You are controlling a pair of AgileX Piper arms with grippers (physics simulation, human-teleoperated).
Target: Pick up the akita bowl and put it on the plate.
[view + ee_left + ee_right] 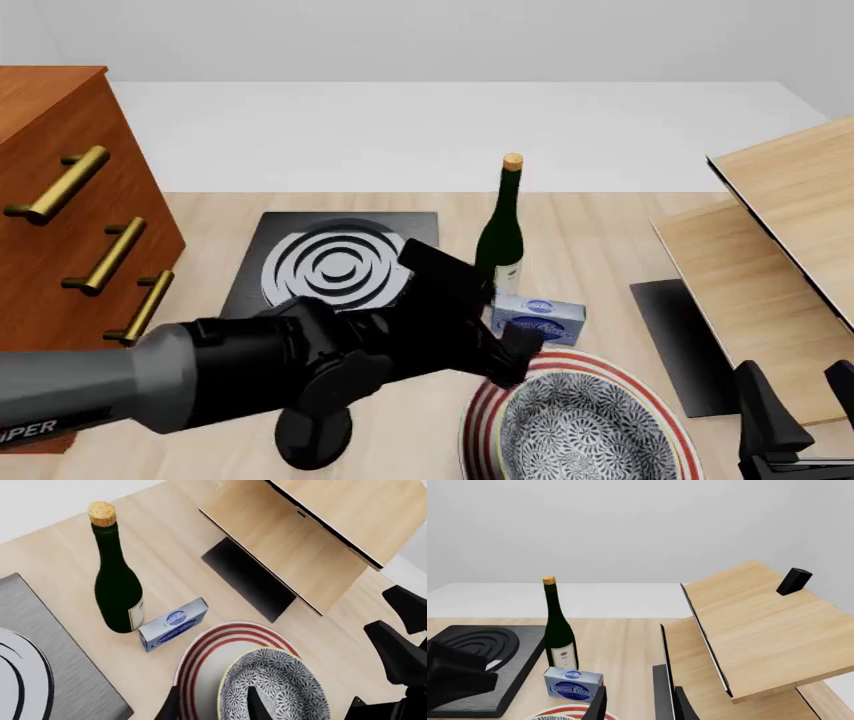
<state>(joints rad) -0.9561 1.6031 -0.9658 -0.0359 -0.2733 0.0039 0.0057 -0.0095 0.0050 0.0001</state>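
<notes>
- Akita bowl (581,435): sat upright at the near edge of the table, inside the plate (487,420), red rings showing around it on the left and far sides; looked already placed.
- Being round, offered no long axis; any grip had to go across the rim.
- Left gripper (213,705): hung directly over the bowl's left rim, 1 of its fingers (257,702) over the speckled inside and the other outside, above the plate's rings.
- Jaws stood apart with a gap to the rim on both sides, clamped on nothing as far as the left wrist view showed.
- Lay far nearer the bowl than the other arm; judged that a straight lift would clear it without dragging the rim.
- Right gripper (639,707): waited low at the near right corner, just right of the plate, jaws apart and holding nothing.
- Pointed forward past the plate toward the wooden shelf (787,250), not at the bowl.
- Cream cheese box (538,320): stood just beyond the plate's far edge, close enough to be knocked by a careless retreat.
- Wine bottle (503,240): stood upright just behind the box.
- Stove (334,265): lay farther back and left, apart from the plate.
</notes>
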